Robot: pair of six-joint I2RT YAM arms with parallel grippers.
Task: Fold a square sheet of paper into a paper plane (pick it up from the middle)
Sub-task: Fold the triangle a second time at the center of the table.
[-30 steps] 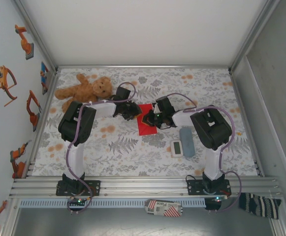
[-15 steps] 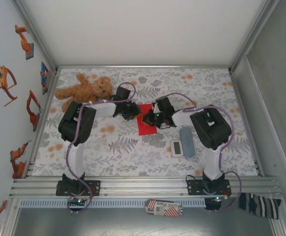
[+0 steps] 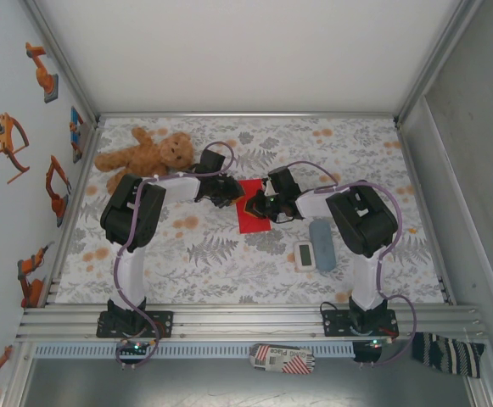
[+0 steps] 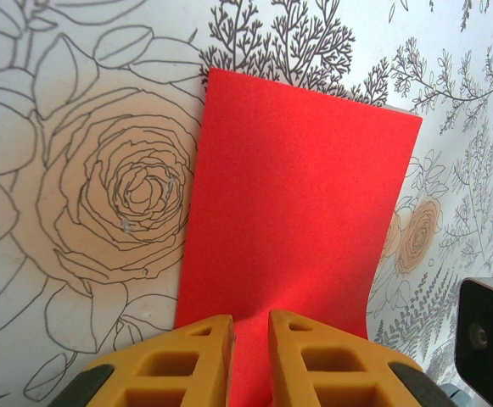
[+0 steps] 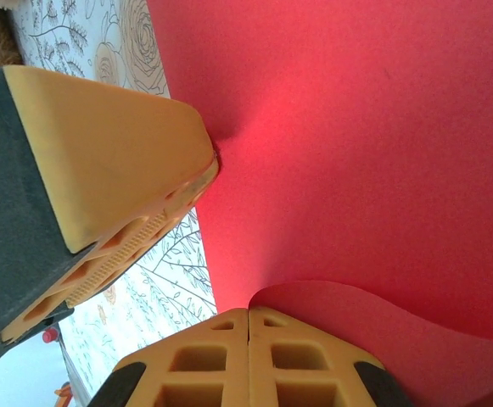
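Red paper (image 4: 297, 195) | left tool (image 4: 251, 326) barely parted, tips on it | right tool (image 5: 248, 320) pinching lifted edge

The square sheet of paper (image 4: 297, 195), partly out of my sight
It runs under the left gripper (image 4: 250, 322) at the left wrist frame's bottom, so pinch or press I can't tell; past the right gripper (image 5: 248, 315) it overruns the top and right edges; on the timer (image 3: 305, 254) the display looks too small to read.
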